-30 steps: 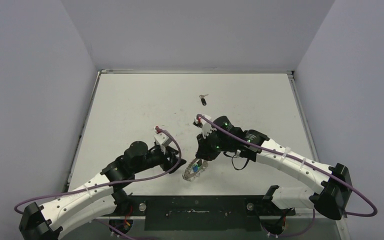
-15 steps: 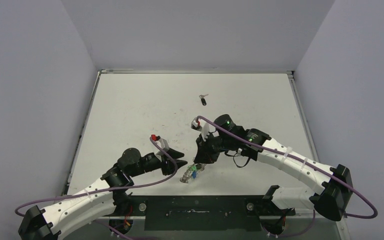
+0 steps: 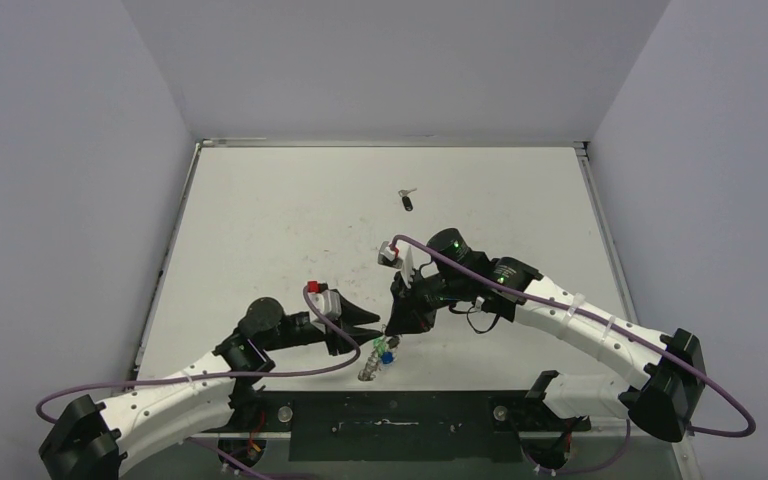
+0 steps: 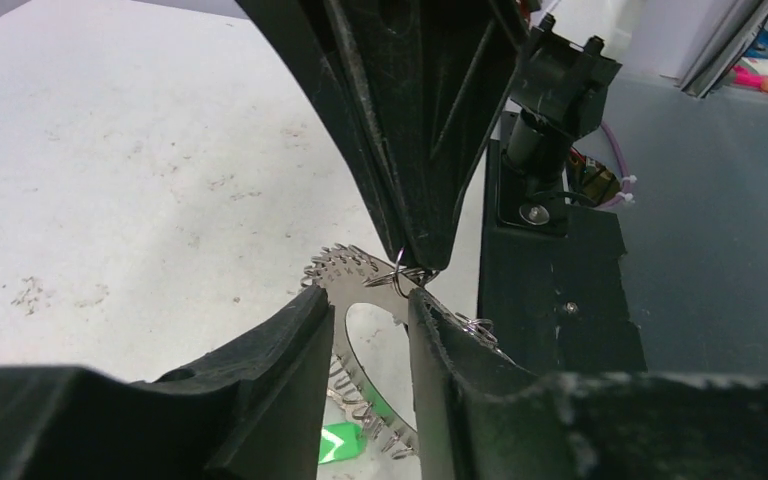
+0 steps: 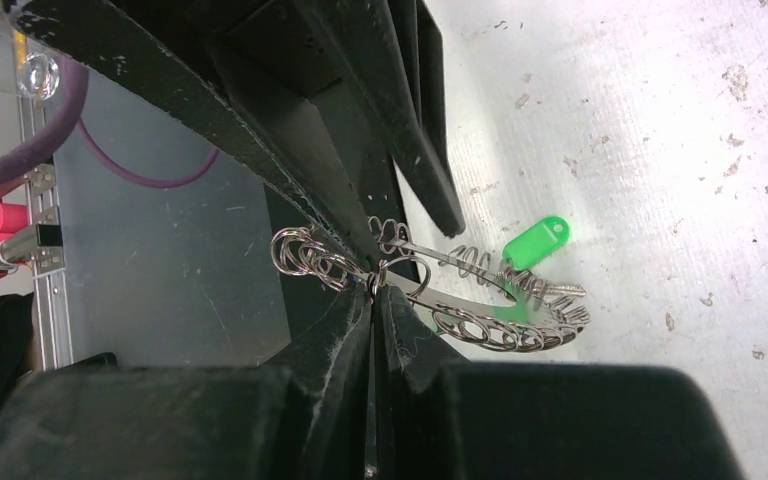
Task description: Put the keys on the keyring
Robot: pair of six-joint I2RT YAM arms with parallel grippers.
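Observation:
The keyring (image 3: 371,361), a silvery ring with a looped rim, hangs edge-on above the near table edge, between both grippers. My right gripper (image 3: 396,327) is shut on one small loop at its top (image 5: 373,280). My left gripper (image 4: 368,305) comes in from the left. Its fingers (image 4: 310,325) are still open, closing towards the keyring (image 4: 360,280), with the hollow centre showing between them. A green-headed key (image 5: 535,243) and a blue one (image 3: 388,355) dangle from the ring. A small black-headed key (image 3: 406,201) lies far off on the table's middle back; I cannot tell whether it is one or two.
The white table (image 3: 260,230) has grey walls on three sides. A black mounting bar (image 3: 390,415) and the arm bases run along the near edge, just below the hanging ring. The right arm's purple cable (image 3: 560,310) loops over its forearm.
My left gripper has moved right to the ring and narrowed its jaws towards it. The ring still hangs and has turned more edge-on. The right gripper has shifted slightly towards the near table edge.

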